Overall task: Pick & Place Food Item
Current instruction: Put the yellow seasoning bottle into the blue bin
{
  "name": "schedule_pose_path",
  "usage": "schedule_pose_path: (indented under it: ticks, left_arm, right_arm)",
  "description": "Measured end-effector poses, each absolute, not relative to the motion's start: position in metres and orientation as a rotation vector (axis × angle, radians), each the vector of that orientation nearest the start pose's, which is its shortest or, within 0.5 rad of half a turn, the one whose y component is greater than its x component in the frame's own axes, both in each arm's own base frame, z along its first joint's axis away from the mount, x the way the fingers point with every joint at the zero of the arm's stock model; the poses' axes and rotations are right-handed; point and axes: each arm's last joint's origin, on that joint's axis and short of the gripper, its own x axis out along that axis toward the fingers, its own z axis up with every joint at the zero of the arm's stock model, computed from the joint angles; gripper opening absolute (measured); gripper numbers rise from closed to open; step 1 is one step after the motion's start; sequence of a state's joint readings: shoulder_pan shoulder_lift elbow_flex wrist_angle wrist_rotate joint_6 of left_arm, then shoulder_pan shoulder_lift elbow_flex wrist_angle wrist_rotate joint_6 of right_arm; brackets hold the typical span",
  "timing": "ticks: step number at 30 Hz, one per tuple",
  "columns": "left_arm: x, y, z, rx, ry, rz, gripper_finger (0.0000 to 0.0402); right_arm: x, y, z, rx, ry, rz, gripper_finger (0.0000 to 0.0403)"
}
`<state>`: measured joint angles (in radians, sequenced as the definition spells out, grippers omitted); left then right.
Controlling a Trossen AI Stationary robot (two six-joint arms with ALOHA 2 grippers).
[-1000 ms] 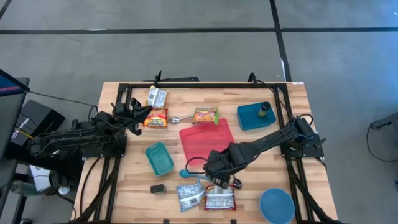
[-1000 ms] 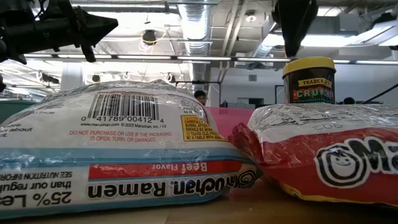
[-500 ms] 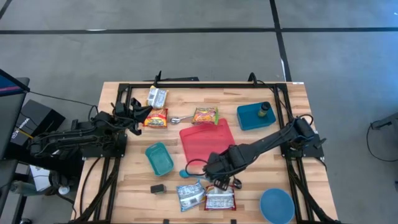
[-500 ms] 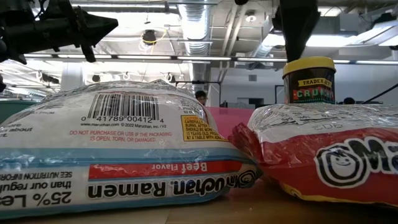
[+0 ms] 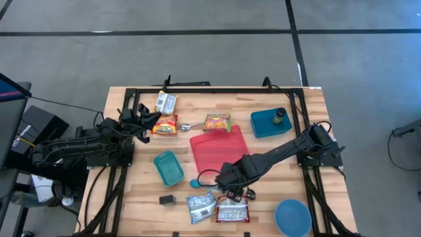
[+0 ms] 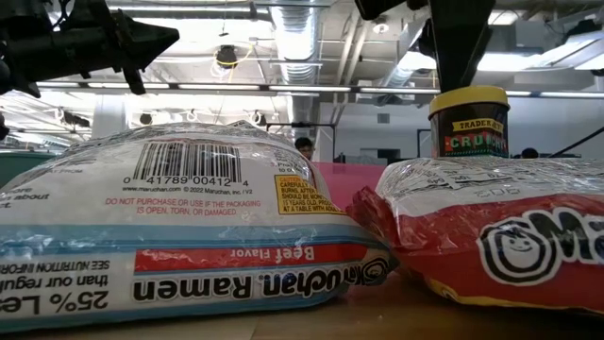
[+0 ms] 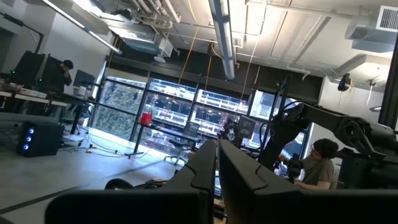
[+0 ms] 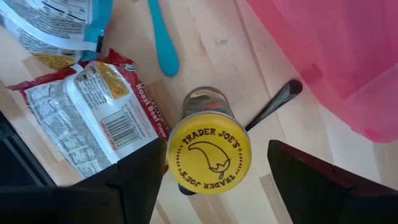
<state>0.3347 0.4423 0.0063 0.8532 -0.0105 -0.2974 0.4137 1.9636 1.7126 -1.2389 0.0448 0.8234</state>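
Two dark, jointed arms with black cables, each ending in a black two-fingered claw (image 5: 233, 191).

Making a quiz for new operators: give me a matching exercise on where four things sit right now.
Things:
1. Trader Joe's jar
2. red ramen packet
3. blue plate
4. right gripper

Places:
A. just above the jar, open
B. near-right table corner
C. upright beside the pink tray
D. flat beside the jar

Pairs: 1-C, 2-D, 3-B, 4-A

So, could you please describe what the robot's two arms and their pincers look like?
Both arms, left arm and right arm, are dark, jointed and boxy, with black cables looped near the right wrist. Each pincer, left pincer and right pincer, has two flat dark fingers.
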Motion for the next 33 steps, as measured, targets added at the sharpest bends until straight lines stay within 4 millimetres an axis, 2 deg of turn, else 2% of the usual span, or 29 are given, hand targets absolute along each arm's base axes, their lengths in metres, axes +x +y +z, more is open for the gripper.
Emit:
schedule_pose_path:
  ticks: [33]
  left_arm:
    - [0.1106, 0.0388, 0.2066, -0.223, -0.46, 0.276, 0.0012]
  right_arm:
    - [0.3489, 0.1539, 0.246, 0.33, 1.464, -0.324, 0.0276]
